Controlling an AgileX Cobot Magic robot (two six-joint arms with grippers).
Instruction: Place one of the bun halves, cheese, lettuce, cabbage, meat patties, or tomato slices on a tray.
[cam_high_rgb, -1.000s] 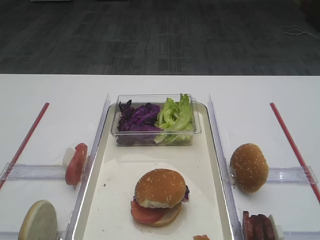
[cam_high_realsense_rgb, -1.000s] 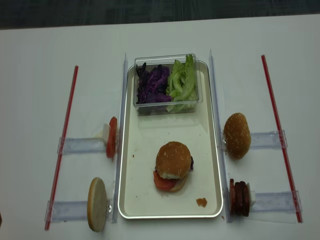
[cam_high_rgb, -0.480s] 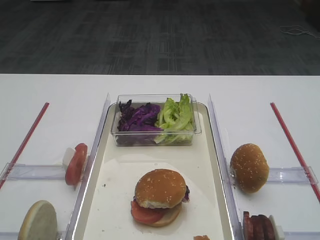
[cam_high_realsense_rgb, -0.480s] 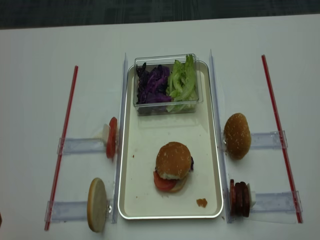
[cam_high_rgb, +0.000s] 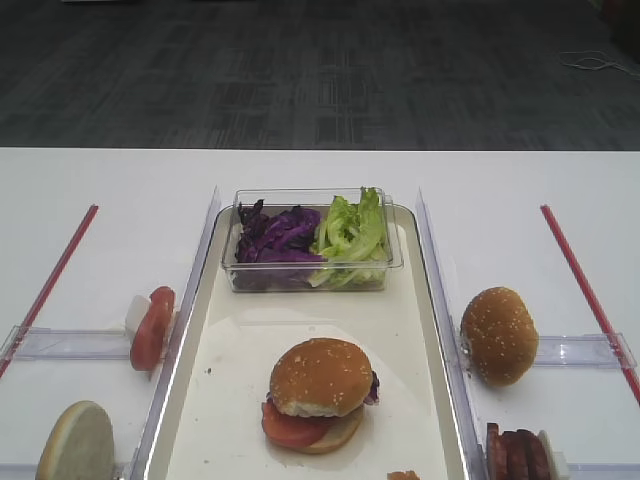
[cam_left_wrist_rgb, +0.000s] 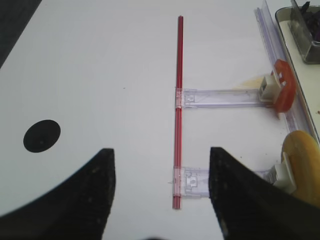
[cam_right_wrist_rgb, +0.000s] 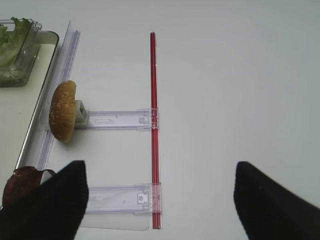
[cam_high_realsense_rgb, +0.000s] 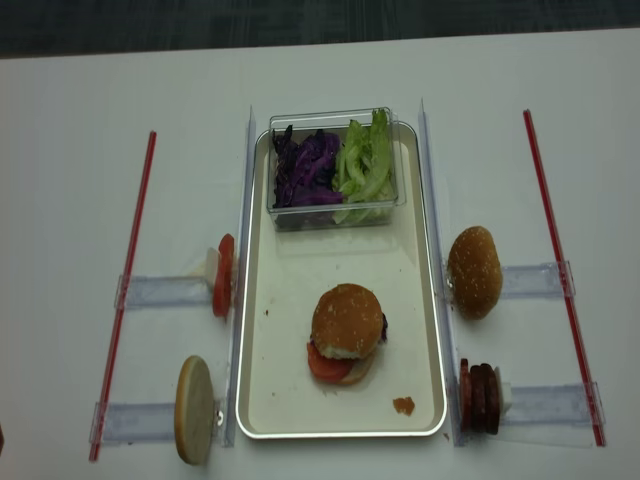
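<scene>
One stacked burger, topped by a bun half (cam_high_realsense_rgb: 347, 319) over a tomato slice (cam_high_realsense_rgb: 325, 364), is seen already resting on the tray (cam_high_realsense_rgb: 290, 400); much is left. Cabbage (cam_high_realsense_rgb: 308, 168) and lettuce (cam_high_realsense_rgb: 365, 160) are held in a clear tub (cam_high_realsense_rgb: 330, 212) at the tray's far end. Both the right gripper (cam_right_wrist_rgb: 160, 200) and the left gripper (cam_left_wrist_rgb: 160, 195) are held apart and empty.
</scene>
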